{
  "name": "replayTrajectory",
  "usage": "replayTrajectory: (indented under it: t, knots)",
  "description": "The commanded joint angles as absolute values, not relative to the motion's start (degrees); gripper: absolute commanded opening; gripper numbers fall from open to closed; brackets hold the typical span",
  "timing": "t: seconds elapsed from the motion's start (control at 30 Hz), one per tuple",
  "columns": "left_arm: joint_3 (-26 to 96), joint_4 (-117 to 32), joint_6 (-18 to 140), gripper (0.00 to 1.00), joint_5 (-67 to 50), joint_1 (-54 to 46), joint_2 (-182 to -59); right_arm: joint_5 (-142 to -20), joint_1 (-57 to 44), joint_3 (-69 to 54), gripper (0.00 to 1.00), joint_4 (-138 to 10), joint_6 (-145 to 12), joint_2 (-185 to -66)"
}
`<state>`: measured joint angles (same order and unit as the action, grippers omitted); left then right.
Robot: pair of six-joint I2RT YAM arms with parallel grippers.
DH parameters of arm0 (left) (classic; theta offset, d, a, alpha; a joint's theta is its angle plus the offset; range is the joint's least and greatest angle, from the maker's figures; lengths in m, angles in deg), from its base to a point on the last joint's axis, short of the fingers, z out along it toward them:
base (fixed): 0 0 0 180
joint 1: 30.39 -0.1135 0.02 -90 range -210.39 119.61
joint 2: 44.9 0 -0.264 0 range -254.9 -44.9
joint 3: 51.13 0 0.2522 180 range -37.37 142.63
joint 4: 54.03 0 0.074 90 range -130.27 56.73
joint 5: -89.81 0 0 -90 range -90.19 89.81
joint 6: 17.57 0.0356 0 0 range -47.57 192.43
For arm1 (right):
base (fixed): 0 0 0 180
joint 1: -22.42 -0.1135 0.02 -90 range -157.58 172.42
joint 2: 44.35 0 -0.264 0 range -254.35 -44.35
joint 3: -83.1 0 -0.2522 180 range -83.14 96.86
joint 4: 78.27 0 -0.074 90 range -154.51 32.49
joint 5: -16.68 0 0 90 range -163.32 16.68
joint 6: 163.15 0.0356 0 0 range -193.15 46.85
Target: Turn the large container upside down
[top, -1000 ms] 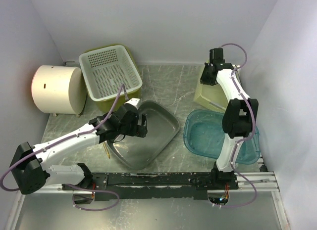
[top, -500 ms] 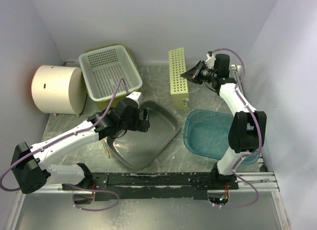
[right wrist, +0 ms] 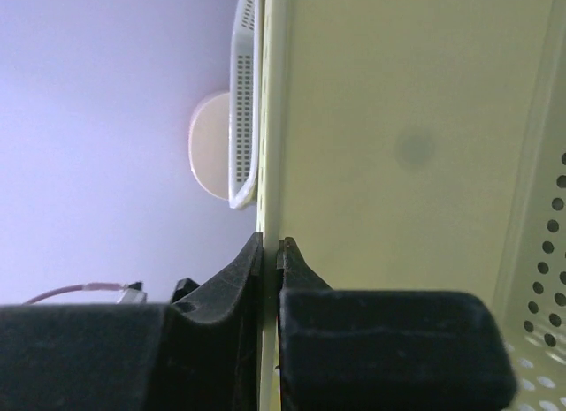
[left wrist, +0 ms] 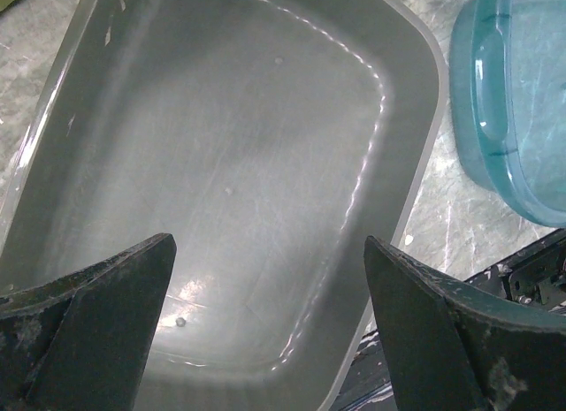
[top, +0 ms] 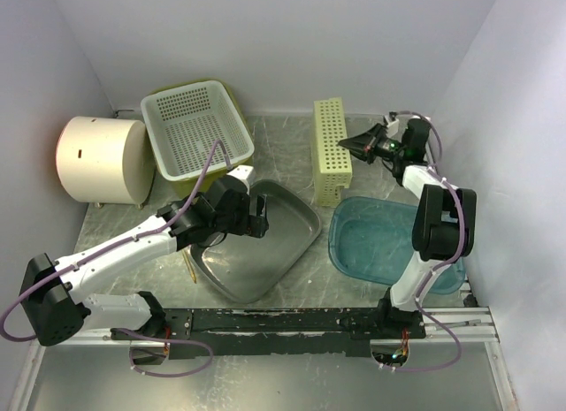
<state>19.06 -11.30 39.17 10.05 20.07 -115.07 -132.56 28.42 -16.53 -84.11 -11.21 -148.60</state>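
**Flip about half done: container up on edge, not yet inverted**

Top external: The large container (top: 331, 151), pale yellow and perforated, stands on one long side towards 1 o'clock on the worktop (top: 287, 150), neither upright nor overturned. The right end effector (top: 355, 144) meets it from its 3 o'clock side. The teal tub (top: 352, 245) lies just beyond the container's 6 o'clock end, and the grey tray (top: 265, 252) sits at 8 o'clock of it. The left end effector (top: 256, 215) hangs over that tray. A white basket (top: 196, 128) and a cream drum (top: 97, 159) are at 10 o'clock, well apart from the container.

Left wrist: The left end effector (left wrist: 270, 252) has its jaws spread wide with nothing between them, above the grey tray's bare floor. A corner of the teal tub shows at 2 o'clock.

Right wrist: The right end effector (right wrist: 271, 245) is pinched tight on a thin edge of the large container, whose smooth wall fills the right half of the view.

By my reading, the first quarter-turn is achieved. What is left is tipping the container on over so its opening faces down, then letting go.
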Motion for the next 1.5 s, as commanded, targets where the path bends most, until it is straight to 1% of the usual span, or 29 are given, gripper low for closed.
replayTrajectory:
  t: [0.0,0.07,0.1,0.17,0.23,0.3,0.33,0.43,0.5,0.57,0.63,0.73,0.8,0.9,1.03,1.2,1.3,1.37,1.47]
  knots:
    - [18.7,-11.9,39.5,1.0,8.3,20.2,-114.5,-137.7,34.0,-19.9,0.0,-92.8,-6.3,-150.6]
    - [18.9,-11.6,39.6,0.99,8.2,20.2,-114.7,-137.5,36.4,-19.0,0.0,-87.3,-9.7,-151.0]
    - [19.0,-11.5,39.7,1.0,8.3,20.2,-114.6,-136.8,37.6,-17.8,0.04,-82.3,-13.3,-151.1]
    - [19.1,-11.2,39.8,1.0,8.5,20.2,-114.4,-133.9,39.9,-15.1,0.14,-71.5,-22.6,-151.1]
    - [19.0,-11.2,39.9,1.0,8.7,20.2,-114.0,-129.2,41.6,-11.4,0.29,-60.0,-31.1,-151.3]
    - [18.7,-11.3,40.0,0.99,8.8,20.2,-113.7,-124.8,43.0,-9.1,0.4,-52.9,-35.8,-151.7]
    - [18.7,-11.3,40.2,0.99,8.8,20.2,-113.6,-122.7,43.6,-8.0,0.46,-49.3,-37.4,-152.0]
    - [18.9,-11.0,40.6,0.99,8.7,20.2,-113.8,-116.8,45.3,-5.6,0.6,-44.2,-40.2,-152.1]
    - [19.4,-10.5,40.7,1.0,8.6,20.3,-114.0,-111.0,45.5,-3.9,0.67,-41.2,-41.6,-151.0]
    - [19.6,-10.2,40.9,1.0,8.6,20.3,-114.0,-104.7,45.5,-2.0,0.77,-38.4,-42.9,-149.1]
    - [19.6,-10.4,40.6,1.0,8.4,20.3,-113.9,-98.2,45.5,-1.1,0.83,-36.8,-43.7,-146.7]
    - [22.0,-9.1,40.9,1.0,6.8,20.2,-114.6,-87.2,44.7,-0.7,0.85,-34.7,-43.9,-142.2]
    - [23.8,-7.3,40.5,0.99,6.9,20.3,-115.1,-82.5,42.7,-1.1,0.85,-35.1,-44.0,-139.7]
    - [23.7,-6.9,39.6,0.99,9.5,20.3,-114.6,-78.5,33.2,-0.6,0.85,-36.2,-45.5,-137.8]
    - [23.1,-3.2,35.9,1.0,16.8,20.3,-114.0,-74.1,16.5,3.8,0.86,-34.4,-47.9,-141.7]
    - [20.4,-3.9,33.9,1.0,18.6,20.3,-110.6,-75.8,4.9,6.7,0.86,-35.6,-46.6,-148.9]
    - [19.6,-3.9,33.4,0.99,18.6,20.3,-109.3,-75.7,1.5,8.9,0.86,-35.0,-46.3,-154.5]
    - [19.9,-3.2,33.6,1.0,18.7,20.3,-109.6,-74.4,1.3,10.2,0.86,-33.5,-46.1,-157.7]
    - [21.0,-1.0,33.4,1.0,18.5,20.2,-110.2,-68.1,2.8,13.0,0.86,-28.4,-47.0,-161.1]
